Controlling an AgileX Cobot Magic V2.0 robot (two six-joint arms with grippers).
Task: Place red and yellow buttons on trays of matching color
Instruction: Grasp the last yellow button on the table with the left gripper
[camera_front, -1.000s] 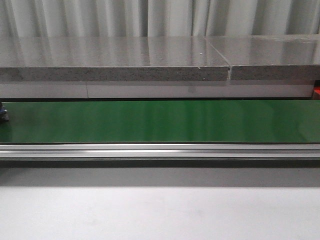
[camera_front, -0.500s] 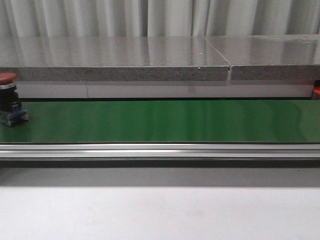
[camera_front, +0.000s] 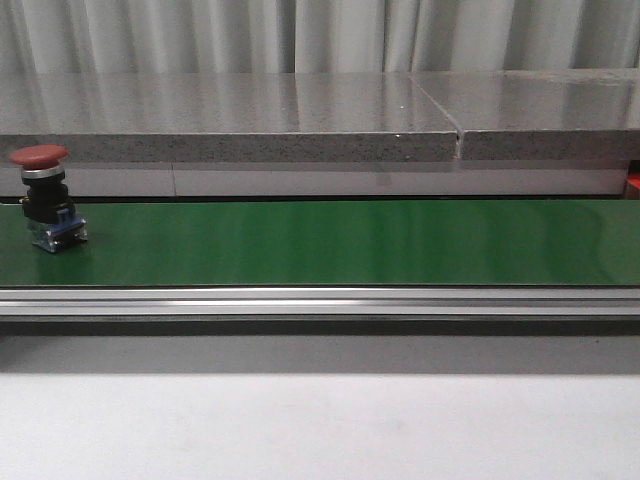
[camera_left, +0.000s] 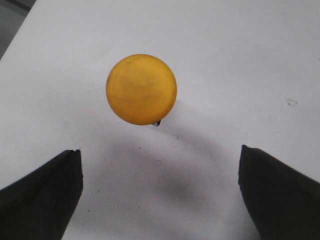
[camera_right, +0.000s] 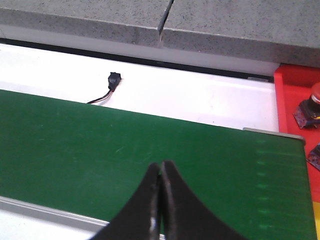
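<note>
Red button (camera_front: 46, 197) upright on green belt (camera_front: 330, 243) at far left, stone ledge (camera_front: 230, 118) behind, w/ nothing touching it. L gripper (camera_left: 160, 192) wide open, empty, over white table (camera_left: 240, 60), yellow button (camera_left: 141, 89) between & just ahead of fingers (camera_left: 42, 192), not touched. R gripper (camera_right: 161, 200) closed on nothing, tips together over belt; red tray (camera_right: 295, 100) past belt end w/ red-capped button (camera_right: 312, 102) in it.

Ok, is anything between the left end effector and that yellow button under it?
Nothing visible. The yellow button stands alone on the white surface, and the left end effector hangs open above it, the gap between its fingers unobstructed.
</note>
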